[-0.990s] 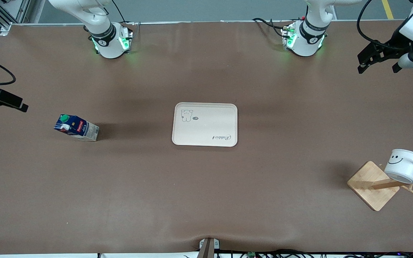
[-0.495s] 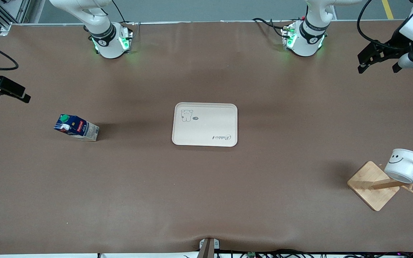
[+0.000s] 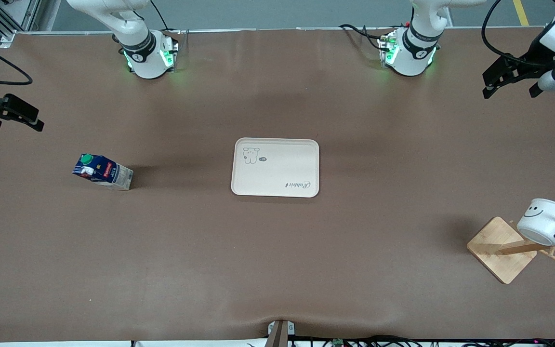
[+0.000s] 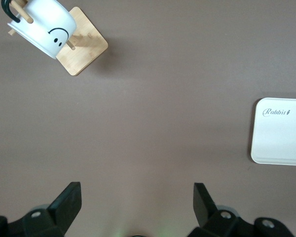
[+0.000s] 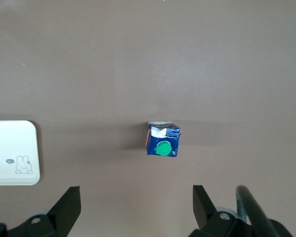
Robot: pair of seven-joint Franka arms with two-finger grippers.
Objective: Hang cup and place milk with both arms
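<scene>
The small white smiley-faced cup (image 3: 544, 220) hangs by its black handle on a bamboo peg rack (image 3: 503, 249), well apart from the open, empty left hand (image 3: 511, 82). The dark-blue, green-capped milk carton (image 3: 102, 171) stands on the brown bench (image 3: 277, 250) below the open right hand (image 3: 15, 113).

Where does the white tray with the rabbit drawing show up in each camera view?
Front view: the tray lies at the table's middle, between the milk and the cup.
Left wrist view: one end of the tray, cut off by the picture's edge.
Right wrist view: the other end, with the rabbit drawing.
Shared landmark: the tray itself.
</scene>
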